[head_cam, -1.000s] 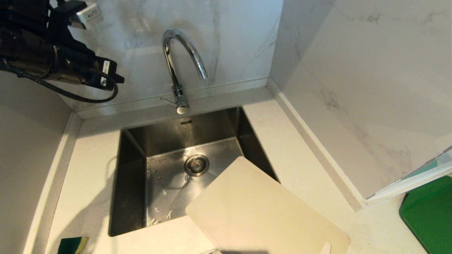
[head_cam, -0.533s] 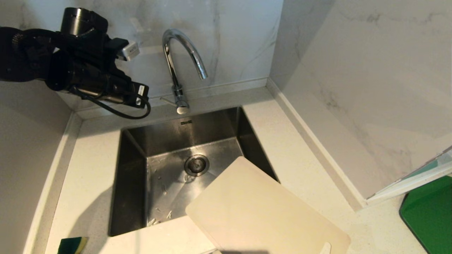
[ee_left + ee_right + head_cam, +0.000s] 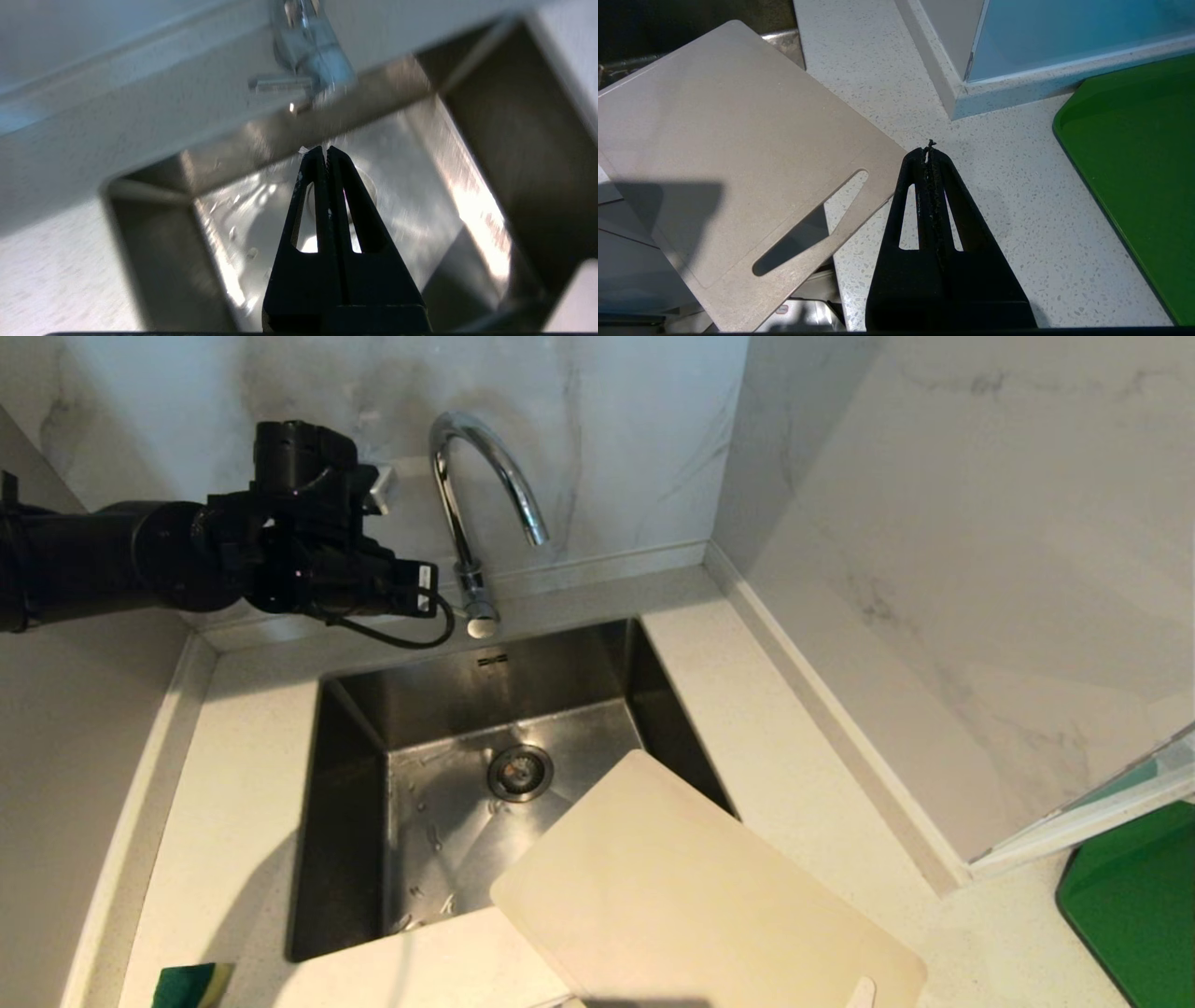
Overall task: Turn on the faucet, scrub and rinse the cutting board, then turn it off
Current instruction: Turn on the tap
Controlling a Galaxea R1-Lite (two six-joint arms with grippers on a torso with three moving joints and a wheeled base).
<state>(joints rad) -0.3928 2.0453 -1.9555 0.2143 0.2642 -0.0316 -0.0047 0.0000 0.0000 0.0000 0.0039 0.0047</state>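
- My left tool (image 3: 325,150) hangs above the back of the sink (image 3: 355,737), its two black fingers pressed together and pinching nothing.
- In the head view my left arm reaches in from the left, and the left tool sits just beside the faucet (image 3: 467,504), near its base.
- The faucet is tall, shiny chrome, with an arched gooseneck spout curving out over the sink; it stands on the tabletop (image 3: 766,709) at the sink's back rim.
- Its small side lever (image 3: 280,84) sticks out sideways near the base; my left tool is close to it but apart from it.
- I cannot see water running from the spout.
- The cutting board (image 3: 691,896) is a large, thin, cream-beige rectangle with rounded corners, lying at an angle with one corner out over the sink's near right side and the rest partly on the tabletop, its near part jutting out past the tabletop's front edge.
- From the right wrist view its long slot handle (image 3: 812,224) shows near one short edge.
- My right tool (image 3: 930,151) hovers over the tabletop just beside that edge, fingers pressed together, empty.
- A green tray (image 3: 1139,905) lies at the far right, and a green-and-yellow sponge (image 3: 191,985) at the near left.
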